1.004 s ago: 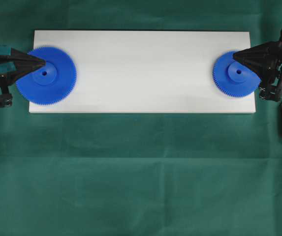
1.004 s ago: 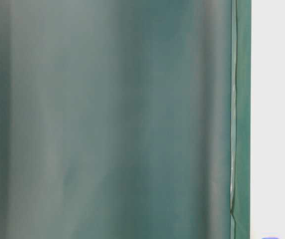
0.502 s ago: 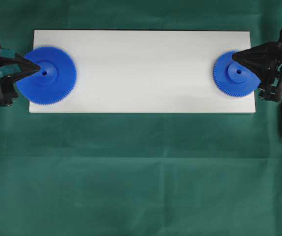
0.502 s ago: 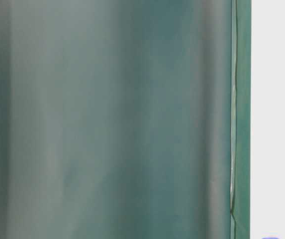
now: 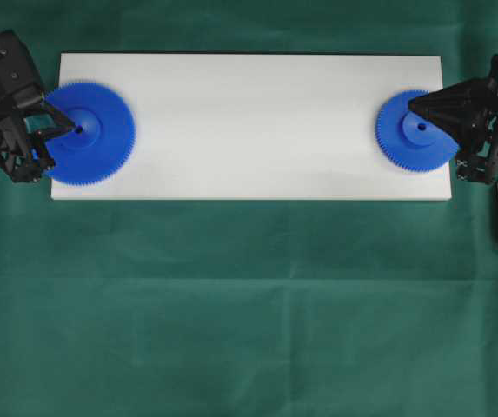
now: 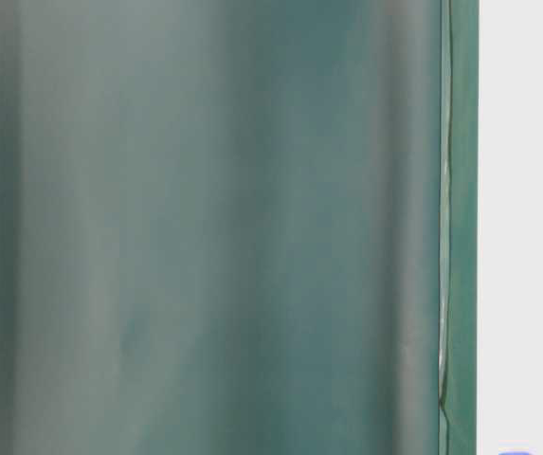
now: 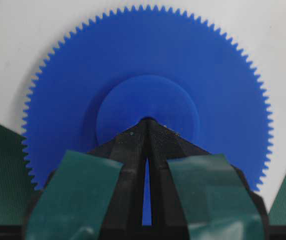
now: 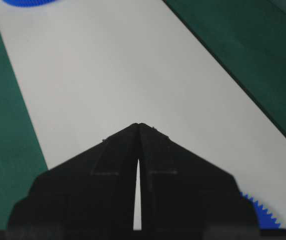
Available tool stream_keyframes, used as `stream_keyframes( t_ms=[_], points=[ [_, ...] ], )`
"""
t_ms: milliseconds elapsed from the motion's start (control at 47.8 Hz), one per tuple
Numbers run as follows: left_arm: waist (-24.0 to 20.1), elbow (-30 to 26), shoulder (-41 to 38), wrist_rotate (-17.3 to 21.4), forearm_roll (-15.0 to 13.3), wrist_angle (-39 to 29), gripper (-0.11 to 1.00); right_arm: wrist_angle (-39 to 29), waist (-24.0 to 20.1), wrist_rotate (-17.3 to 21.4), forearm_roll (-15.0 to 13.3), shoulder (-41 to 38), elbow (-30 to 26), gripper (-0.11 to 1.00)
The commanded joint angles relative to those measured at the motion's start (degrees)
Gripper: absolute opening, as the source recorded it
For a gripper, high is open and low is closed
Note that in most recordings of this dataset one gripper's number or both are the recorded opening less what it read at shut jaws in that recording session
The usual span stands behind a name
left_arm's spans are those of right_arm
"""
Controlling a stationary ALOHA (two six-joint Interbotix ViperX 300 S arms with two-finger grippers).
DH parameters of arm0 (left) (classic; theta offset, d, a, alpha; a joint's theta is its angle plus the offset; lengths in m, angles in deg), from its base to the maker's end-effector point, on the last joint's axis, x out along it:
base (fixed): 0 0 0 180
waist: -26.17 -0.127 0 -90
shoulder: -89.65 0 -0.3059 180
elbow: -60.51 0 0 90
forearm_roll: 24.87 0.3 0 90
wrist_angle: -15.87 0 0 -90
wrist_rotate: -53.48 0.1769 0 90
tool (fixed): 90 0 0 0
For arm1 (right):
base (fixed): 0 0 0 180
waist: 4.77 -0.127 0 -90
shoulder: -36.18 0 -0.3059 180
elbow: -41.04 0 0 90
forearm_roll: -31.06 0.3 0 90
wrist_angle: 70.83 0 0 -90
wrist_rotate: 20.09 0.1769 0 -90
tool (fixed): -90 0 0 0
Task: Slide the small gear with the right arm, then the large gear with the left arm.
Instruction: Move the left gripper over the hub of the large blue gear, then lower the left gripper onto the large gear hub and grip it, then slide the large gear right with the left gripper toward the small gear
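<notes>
The small gear [image 5: 416,131] lies at the right end of the white board [image 5: 249,113], the large gear [image 5: 83,132] at its left end. Both pincers, right [image 5: 414,105] and left [image 5: 72,130], are pressed together. I fear a tip slips off its hub. The left arm has swung since a second ago.

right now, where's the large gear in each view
Overhead: the large gear lies at the left end of the white board.
Left wrist: it spans the middle of the picture, with the board under it.
Right wrist: a blue sliver at the top left edge.
Shared landmark: the white board.
</notes>
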Motion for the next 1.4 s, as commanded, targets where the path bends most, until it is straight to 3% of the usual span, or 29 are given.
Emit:
stream_keyframes(
  t_ms=[0,293,941,1192,1380],
  points=[
    [-0.18,-0.7,-1.05,0.09,-0.09,1.76,0.0,0.53,-0.09,0.0,-0.09,-0.26,-0.62,0.5],
    [-0.26,-0.79,-5.27,0.18,-0.09,5.1,0.0,0.53,-0.09,0.09,0.0,-0.44,-0.62,0.5],
    [-0.26,-1.41,-9.23,-0.26,-0.09,5.1,0.0,0.35,-0.09,0.09,0.0,-0.44,-0.7,0.5],
    [2.02,-5.89,-16.61,-0.88,-0.09,5.71,0.0,0.35,-0.09,0.09,0.0,-0.44,-0.53,0.5],
    [5.63,-13.36,-24.79,-0.79,-0.09,8.17,0.0,0.26,-0.09,0.09,0.0,-0.44,-0.44,0.5]
  ],
)
